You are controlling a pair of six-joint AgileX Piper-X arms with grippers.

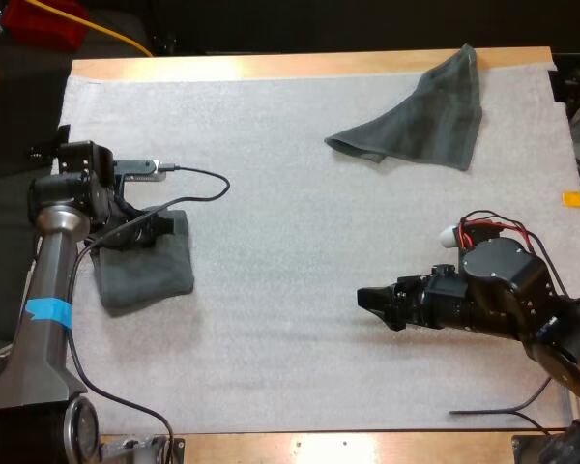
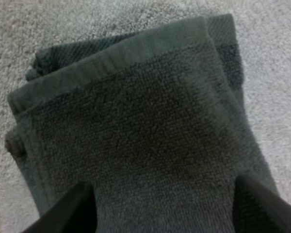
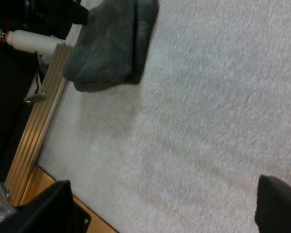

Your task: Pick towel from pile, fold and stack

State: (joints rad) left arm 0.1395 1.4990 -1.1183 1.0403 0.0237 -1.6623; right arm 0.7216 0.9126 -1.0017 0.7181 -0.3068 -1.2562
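- Standing over the folded towel (image 1: 145, 271), the left gripper (image 1: 160, 230) has its two fingers (image 2: 68, 213) spread wide apart, with the dark grey-green cloth lying between and beneath them
- The folded towel lies flat on the white mat (image 1: 290, 222), its layered edges on the side away from the left jaws
- The right gripper (image 1: 367, 298) has its jaws parted, with bare mat between them
- The crumpled towel (image 1: 416, 116) lies well apart from the right jaws, off to their side

A robotics lab bench: white mat (image 1: 300, 319) on a wooden table (image 1: 271, 66), aluminium rail (image 3: 39, 121) alongside.
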